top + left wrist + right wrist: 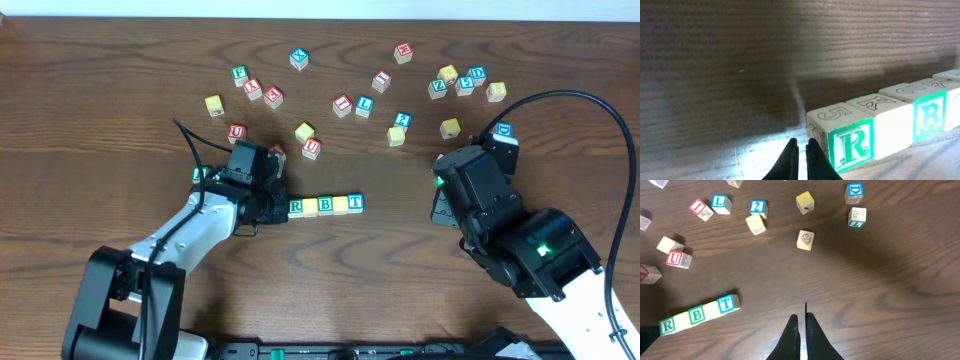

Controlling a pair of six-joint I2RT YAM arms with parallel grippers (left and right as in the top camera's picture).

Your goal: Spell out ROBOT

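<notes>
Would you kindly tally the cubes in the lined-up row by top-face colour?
Green-bordered: 2, the R cube and the B cube
Yellow: 2, the yellow cubes between the letters
Blue-bordered: 1, the T cube
Total: 5

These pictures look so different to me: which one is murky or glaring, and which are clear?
Left wrist view: a white patch glares on the brown wooden table beside the shut left claw. The far wood is dim and soft, while the green-bordered wooden R cube is fairly sharp. Right wrist view: crisp, with a broad shadow on the wood ahead of the shut right claw. Overhead view: evenly lit, everything small.
</notes>
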